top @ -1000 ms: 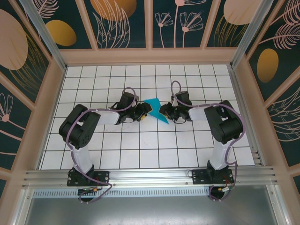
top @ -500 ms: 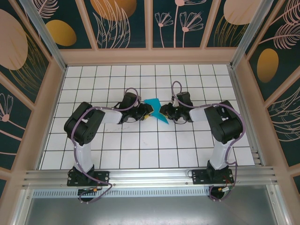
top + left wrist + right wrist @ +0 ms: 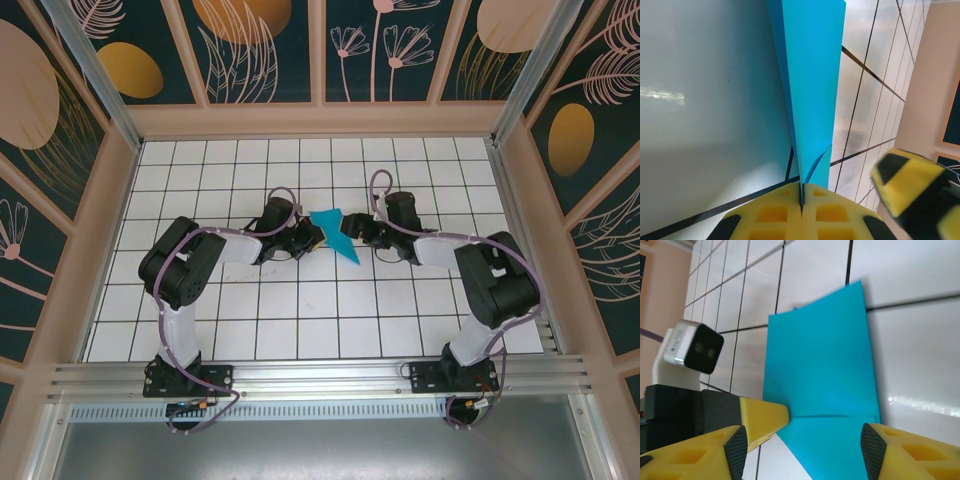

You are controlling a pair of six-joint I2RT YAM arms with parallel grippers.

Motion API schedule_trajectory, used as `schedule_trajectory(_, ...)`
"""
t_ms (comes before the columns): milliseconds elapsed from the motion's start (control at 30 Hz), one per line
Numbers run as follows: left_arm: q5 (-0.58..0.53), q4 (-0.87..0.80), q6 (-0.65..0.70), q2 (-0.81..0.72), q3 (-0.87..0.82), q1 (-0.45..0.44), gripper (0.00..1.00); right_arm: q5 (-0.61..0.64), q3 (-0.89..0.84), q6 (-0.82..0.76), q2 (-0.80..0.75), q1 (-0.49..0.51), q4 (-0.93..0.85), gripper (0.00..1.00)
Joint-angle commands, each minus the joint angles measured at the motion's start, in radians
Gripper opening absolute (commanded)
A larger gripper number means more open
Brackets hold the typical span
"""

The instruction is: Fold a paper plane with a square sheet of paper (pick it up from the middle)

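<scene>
Gently: your left hand point(image 3: 801, 197) pinches just one tip of the folded paper point(image 3: 812, 75); with your right hand point(image 3: 804, 442) spread, it could swivel or tear.

**Surfaces from my remote seat**

I see the teal sheet of paper point(image 3: 812, 75) as thin, matt and smooth. The white tiled bench point(image 3: 300, 300) is glossy with glare. The left hand point(image 3: 801, 200) has matt yellow plastic pads point(image 3: 772, 216). The near rail point(image 3: 320, 375) looks like brushed metal.
</scene>
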Motion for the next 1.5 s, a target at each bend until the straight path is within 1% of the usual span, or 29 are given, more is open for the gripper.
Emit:
schedule_trajectory(0, -0.008, -0.032, 0.025, -0.012, 0.025, -0.002, 0.00, 0.144, -0.052, -0.200, -0.068, 0.029, -0.022, 0.65)
schedule_trajectory(100, -0.012, -0.059, 0.031, -0.018, 0.025, -0.004, 0.00, 0.248, -0.116, -0.292, -0.119, 0.075, 0.034, 0.62)
schedule_trajectory(167, -0.013, -0.075, 0.035, -0.022, 0.056, -0.004, 0.00, 0.284, -0.175, -0.353, -0.157, 0.100, 0.107, 0.62)
schedule_trajectory(267, -0.014, -0.097, 0.036, -0.028, 0.064, -0.003, 0.00, 0.300, -0.225, -0.451, -0.175, 0.131, 0.181, 0.62)
schedule_trajectory(333, -0.011, -0.102, 0.036, -0.031, 0.071, -0.004, 0.00, 0.363, -0.265, -0.541, -0.182, 0.186, 0.247, 0.61)
schedule_trajectory(400, -0.011, -0.113, 0.040, -0.034, 0.079, -0.003, 0.00, 0.398, -0.284, -0.595, -0.175, 0.217, 0.287, 0.60)
schedule_trajectory(600, -0.009, -0.141, 0.043, -0.035, 0.099, -0.004, 0.00, 0.501, -0.248, -0.723, -0.091, 0.284, 0.311, 0.54)
schedule_trajectory(633, -0.012, -0.147, 0.043, -0.035, 0.103, -0.004, 0.00, 0.522, -0.226, -0.740, -0.066, 0.297, 0.295, 0.48)
schedule_trajectory(700, -0.011, -0.157, 0.044, -0.038, 0.108, -0.003, 0.00, 0.575, -0.186, -0.750, -0.018, 0.314, 0.271, 0.41)
schedule_trajectory(767, -0.014, -0.171, 0.048, -0.039, 0.113, -0.004, 0.00, 0.599, -0.175, -0.761, 0.018, 0.325, 0.306, 0.40)
schedule_trajectory(867, -0.014, -0.186, 0.053, -0.040, 0.117, -0.004, 0.00, 0.596, -0.154, -0.771, 0.042, 0.336, 0.321, 0.40)
schedule_trajectory(967, -0.015, -0.191, 0.052, -0.043, 0.117, -0.004, 0.00, 0.615, -0.143, -0.803, 0.071, 0.349, 0.341, 0.43)
schedule_trajectory(1067, -0.015, -0.198, 0.053, -0.049, 0.114, -0.004, 0.00, 0.641, -0.116, -0.825, 0.113, 0.355, 0.341, 0.44)
schedule_trajectory(1300, -0.012, -0.205, 0.044, -0.071, 0.108, -0.004, 0.00, 0.668, -0.079, -0.864, 0.163, 0.357, 0.364, 0.40)
schedule_trajectory(1367, -0.013, -0.215, 0.045, -0.073, 0.111, -0.004, 0.00, 0.690, -0.072, -0.872, 0.172, 0.356, 0.367, 0.37)
schedule_trajectory(1400, -0.012, -0.217, 0.045, -0.075, 0.111, -0.004, 0.00, 0.698, -0.071, -0.877, 0.176, 0.357, 0.375, 0.34)
schedule_trajectory(1467, -0.014, -0.224, 0.046, -0.077, 0.110, -0.003, 0.00, 0.708, -0.068, -0.886, 0.183, 0.358, 0.381, 0.31)
